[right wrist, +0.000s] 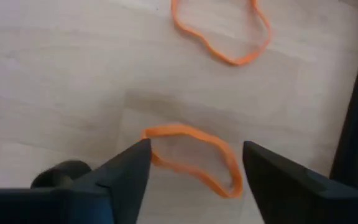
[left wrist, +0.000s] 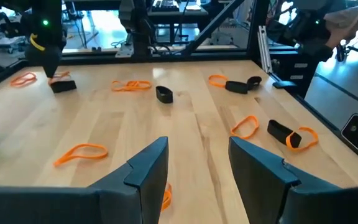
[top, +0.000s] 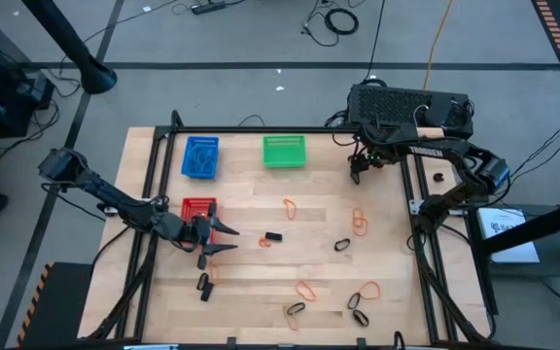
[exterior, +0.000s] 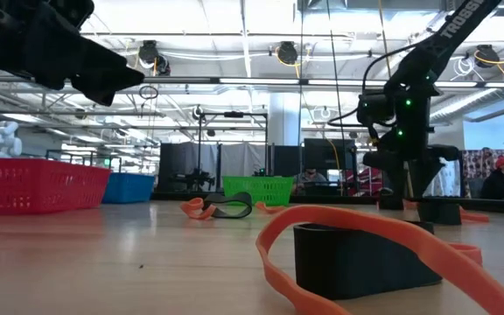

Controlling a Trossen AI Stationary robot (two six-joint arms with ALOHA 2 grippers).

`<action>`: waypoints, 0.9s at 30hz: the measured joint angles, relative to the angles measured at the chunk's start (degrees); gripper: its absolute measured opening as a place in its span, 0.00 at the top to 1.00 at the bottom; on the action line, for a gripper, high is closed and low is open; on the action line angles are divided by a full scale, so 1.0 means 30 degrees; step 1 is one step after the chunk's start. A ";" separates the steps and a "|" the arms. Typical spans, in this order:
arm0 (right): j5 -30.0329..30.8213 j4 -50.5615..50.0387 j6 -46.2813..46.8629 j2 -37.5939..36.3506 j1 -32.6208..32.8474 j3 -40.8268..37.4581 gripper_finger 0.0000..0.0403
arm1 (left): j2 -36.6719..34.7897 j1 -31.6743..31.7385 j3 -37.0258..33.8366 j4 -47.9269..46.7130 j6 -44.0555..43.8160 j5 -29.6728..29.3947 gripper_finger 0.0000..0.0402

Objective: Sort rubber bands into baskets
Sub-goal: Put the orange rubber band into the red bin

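My left gripper (top: 224,238) sits at lower left of the high view, jaws spread and empty, just right of the red basket (top: 198,209). My right gripper (right wrist: 191,165) hovers near the table's (top: 261,272) upper right corner, fingers apart with nothing between them, an orange band (right wrist: 194,158) on the wood right beneath. The blue basket (top: 200,157) and green basket (top: 284,151) stand along the top edge, well apart from both arms. Open wood lies mid-table; loose orange and black bands (top: 360,223) scatter across the centre and lower right. White lettering on the right arm (exterior: 462,19) in the low view reads "TROSSEN". Black frame rails (top: 418,243) border both sides.
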 joint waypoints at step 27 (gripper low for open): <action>-0.2402 0.2417 -0.2709 0.0034 -0.0239 -0.1481 0.96 | 0.0079 0.0007 0.0000 -0.0018 0.0565 -0.0327 0.56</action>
